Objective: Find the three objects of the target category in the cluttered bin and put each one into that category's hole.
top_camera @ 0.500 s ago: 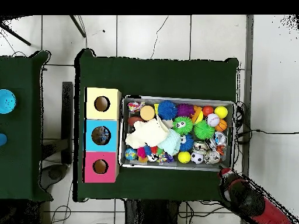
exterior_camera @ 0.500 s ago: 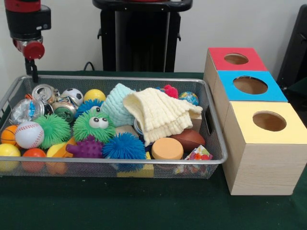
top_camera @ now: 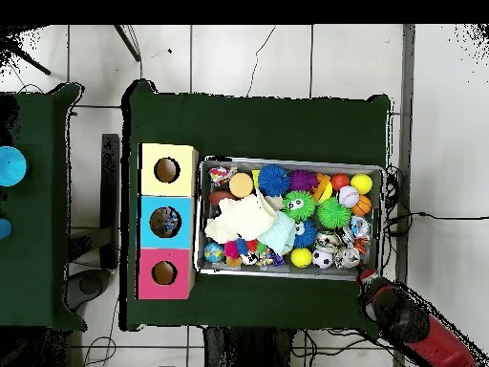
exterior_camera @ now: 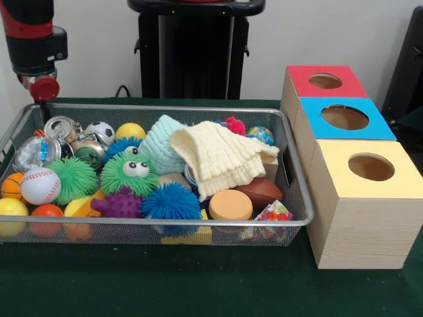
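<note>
The wire mesh bin is full of toys. One clear crinkled bottle with a blue-and-white label lies at its left end, beside shiny cans. No other bottles show. My gripper hangs from the red and black arm above the bin's far left corner, just inside the rim; its state is hidden. In the overhead view the bin lies right of the boxes, the bottle is near its right end, and the gripper is at the bin's lower right corner.
Three wooden boxes with round holes stand right of the bin: red, blue, yellow. A cream cloth and a mint cloth cover the bin's middle. Spiky balls, sport balls and an orange disc crowd the bin.
The arm has come down a little and shifted slightly left in the front view. Nothing in the bin has moved.
</note>
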You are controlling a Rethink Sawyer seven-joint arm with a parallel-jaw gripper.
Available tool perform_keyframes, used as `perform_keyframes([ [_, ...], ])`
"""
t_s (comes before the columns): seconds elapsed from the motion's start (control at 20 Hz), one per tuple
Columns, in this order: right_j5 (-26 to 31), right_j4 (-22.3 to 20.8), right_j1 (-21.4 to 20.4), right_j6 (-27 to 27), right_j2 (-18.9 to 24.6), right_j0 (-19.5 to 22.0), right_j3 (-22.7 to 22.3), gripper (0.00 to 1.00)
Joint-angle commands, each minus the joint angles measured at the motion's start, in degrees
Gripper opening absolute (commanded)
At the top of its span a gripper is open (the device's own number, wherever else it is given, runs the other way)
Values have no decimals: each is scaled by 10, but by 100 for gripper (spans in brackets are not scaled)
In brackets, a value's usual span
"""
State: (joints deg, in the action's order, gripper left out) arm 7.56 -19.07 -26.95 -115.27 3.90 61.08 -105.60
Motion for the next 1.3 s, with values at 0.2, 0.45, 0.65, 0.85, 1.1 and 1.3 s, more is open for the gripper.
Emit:
perform_keyframes([
  [0.2, 92, 9, 38, 31, 86, 12, 109, 100],
  [0.45, 118, 14, -10, 7, 60, -2, 80, 100],
  [0.65, 161, 20, -88, -7, 31, -23, 40, 100],
  [0.85, 207, 25, -128, -16, 10, -52, 39, 100],
  [1.1, 207, 25, -136, -23, 9, -54, 34, 100],
  [1.3, 177, 26, -119, -46, 5, -59, 29, 100],
])
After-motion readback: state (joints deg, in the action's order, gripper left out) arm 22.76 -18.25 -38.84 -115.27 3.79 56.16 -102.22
